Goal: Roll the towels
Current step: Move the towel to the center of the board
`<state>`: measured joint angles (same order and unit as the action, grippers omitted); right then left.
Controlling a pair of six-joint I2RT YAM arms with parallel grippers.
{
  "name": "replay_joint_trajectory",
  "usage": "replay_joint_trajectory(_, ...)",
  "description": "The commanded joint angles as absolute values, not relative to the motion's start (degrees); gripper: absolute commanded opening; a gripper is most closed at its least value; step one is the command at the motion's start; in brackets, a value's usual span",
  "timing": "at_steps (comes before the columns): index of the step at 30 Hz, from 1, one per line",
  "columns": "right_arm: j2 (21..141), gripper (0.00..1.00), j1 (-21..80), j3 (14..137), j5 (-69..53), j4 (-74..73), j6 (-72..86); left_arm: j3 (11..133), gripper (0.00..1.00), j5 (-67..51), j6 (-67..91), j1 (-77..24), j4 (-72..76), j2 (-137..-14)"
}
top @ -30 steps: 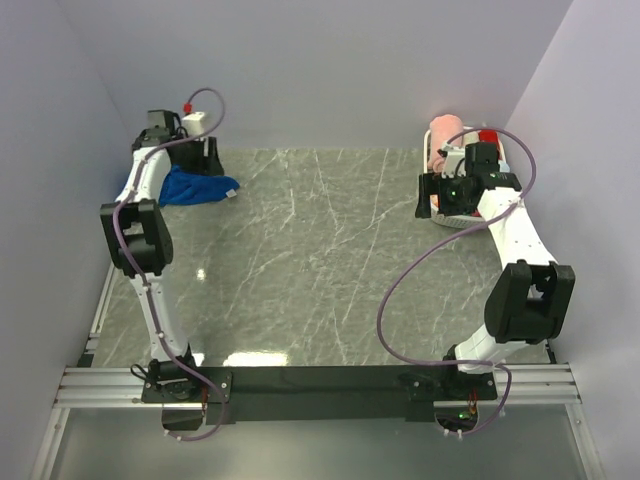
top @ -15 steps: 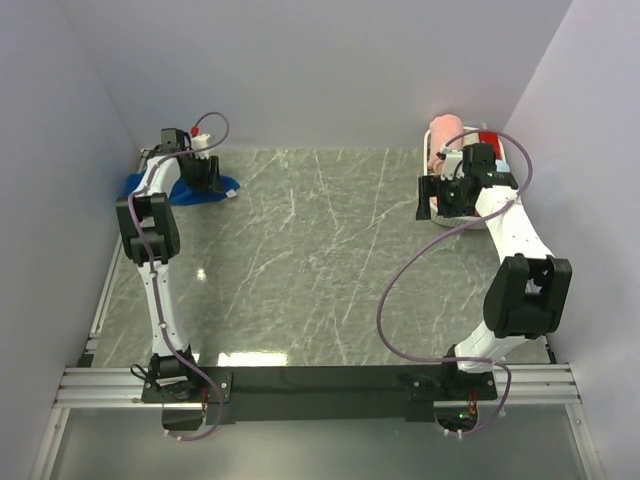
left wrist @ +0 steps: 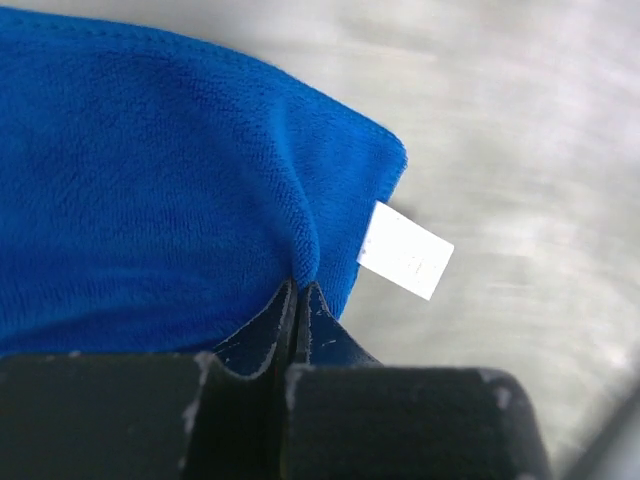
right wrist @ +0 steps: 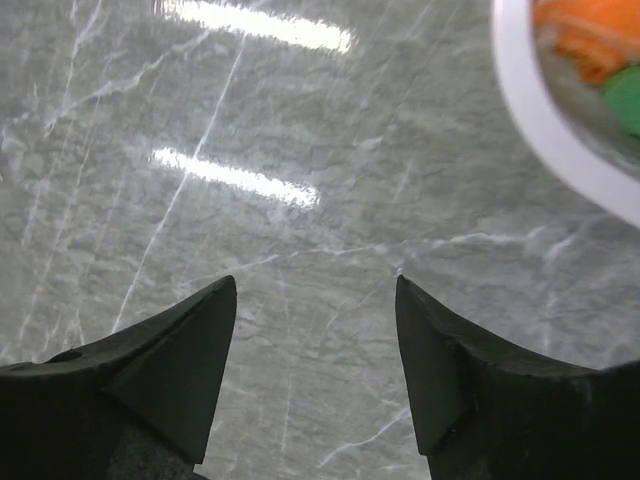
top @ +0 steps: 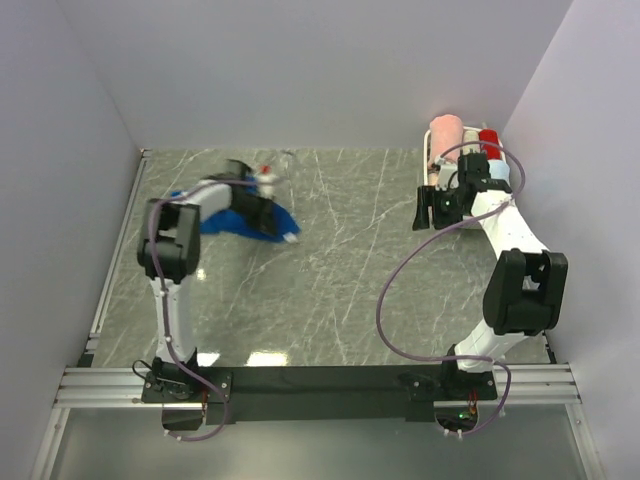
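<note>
A royal blue towel lies bunched on the grey marbled table at the back left, its white tag pointing right. My left gripper is shut on a raised fold of that towel. In the left wrist view the jaws meet at the pinch, with the tag just to the right. My right gripper hangs open over bare table at the back right, holding nothing.
A white basket stands in the back right corner with a pink roll and a red one. Its rim shows at the top right of the right wrist view. Walls enclose the table on three sides.
My left gripper has shut on the royal blue towel and dragged it from the back left corner to the right. The right gripper's jaws have narrowed a little.
</note>
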<state>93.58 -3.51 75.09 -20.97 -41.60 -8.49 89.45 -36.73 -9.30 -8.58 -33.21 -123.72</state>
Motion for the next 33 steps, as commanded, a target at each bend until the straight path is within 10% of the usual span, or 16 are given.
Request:
replay_joint_trajectory(1,95.2,0.70,-3.3,74.2,-25.0,-40.7,-7.2,83.6,0.00,-48.6,-0.4,-20.5,-31.6,-118.5)
replay_joint_trajectory(7,99.4,0.62,-2.9,76.4,-27.6,-44.1,-8.3,90.3,0.55,-49.7,5.3,-21.8,-29.5,-113.6)
replay_joint_trajectory(33,119.3,0.57,26.3,82.3,-19.3,-39.3,-0.5,91.0,0.48,-24.2,-10.1,-1.3,-37.5,-115.7)
